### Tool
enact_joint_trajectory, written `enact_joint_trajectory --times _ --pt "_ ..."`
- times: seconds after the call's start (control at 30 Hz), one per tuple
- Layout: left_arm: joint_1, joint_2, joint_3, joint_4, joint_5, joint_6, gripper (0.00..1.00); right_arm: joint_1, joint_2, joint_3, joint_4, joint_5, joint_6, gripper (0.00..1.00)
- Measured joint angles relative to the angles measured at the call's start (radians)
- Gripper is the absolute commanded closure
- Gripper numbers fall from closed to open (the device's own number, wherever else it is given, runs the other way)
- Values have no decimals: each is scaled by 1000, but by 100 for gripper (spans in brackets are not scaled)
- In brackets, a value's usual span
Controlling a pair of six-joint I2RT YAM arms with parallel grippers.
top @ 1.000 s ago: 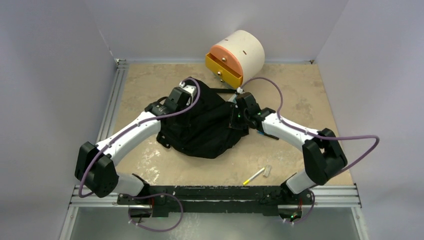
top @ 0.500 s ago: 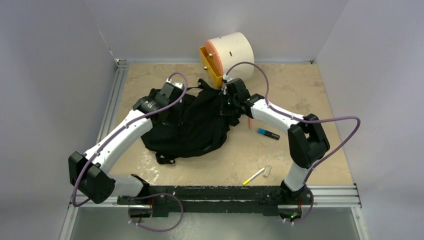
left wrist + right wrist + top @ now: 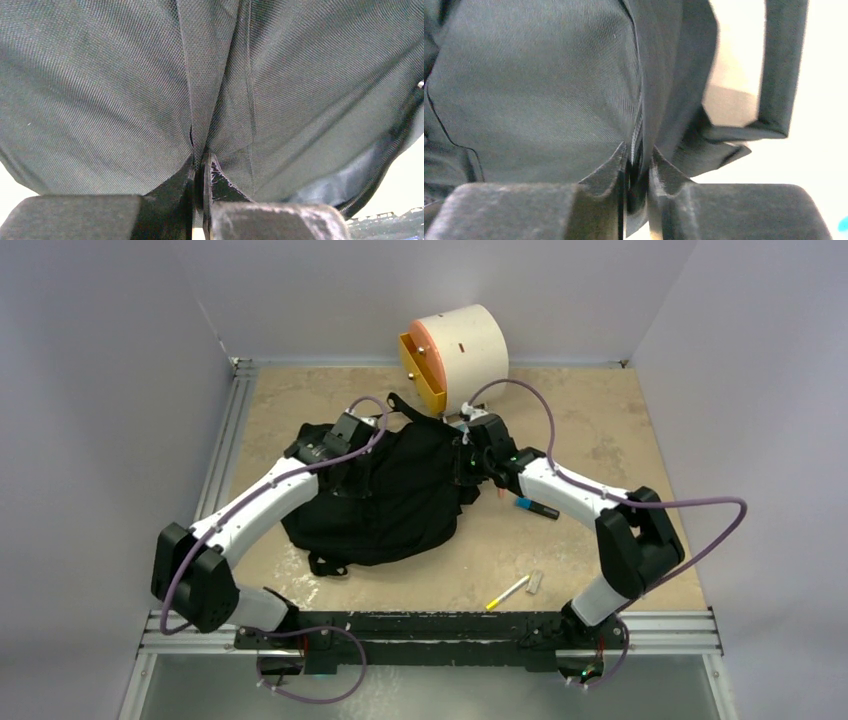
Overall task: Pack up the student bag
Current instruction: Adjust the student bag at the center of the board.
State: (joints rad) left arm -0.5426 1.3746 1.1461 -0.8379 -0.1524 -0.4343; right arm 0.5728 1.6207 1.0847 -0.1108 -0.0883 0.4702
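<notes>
If R gripper (image 3: 638, 150) slips: student bag (image 3: 400, 502) sags, we lose the opening
L gripper (image 3: 202, 162): clamped on bag fabric
R jaws: slit apart round seam, can't tell if gripping

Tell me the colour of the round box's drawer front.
Orange-yellow drawer front, clearest in the top external view.

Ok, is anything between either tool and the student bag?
Nothing visible is in the way. The left tool is pinched on a fold of the student bag fabric, and the right tool grips another fold at its edge.
</notes>
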Motion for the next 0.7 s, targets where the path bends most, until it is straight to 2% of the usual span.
enact_joint_trajectory --times 0.07,0.13,0.2,0.5,0.6,0.7 --pt "4 45 0 31 12 10 99 -5 -33 -47 9 30 6 63" --pt "8 85 0 50 23 18 94 -17 -70 -87 11 62 15 54" --pt "12 122 0 64 36 30 87 -27 -107 -114 10 91 29 50" --pt "18 147 24 77 77 62 68 -37 -190 -132 -35 145 129 47" --pt "18 124 26 83 90 63 58 -37 -192 -132 -64 144 175 46" --pt "18 62 26 88 109 63 54 -37 -205 -133 -86 127 212 46"
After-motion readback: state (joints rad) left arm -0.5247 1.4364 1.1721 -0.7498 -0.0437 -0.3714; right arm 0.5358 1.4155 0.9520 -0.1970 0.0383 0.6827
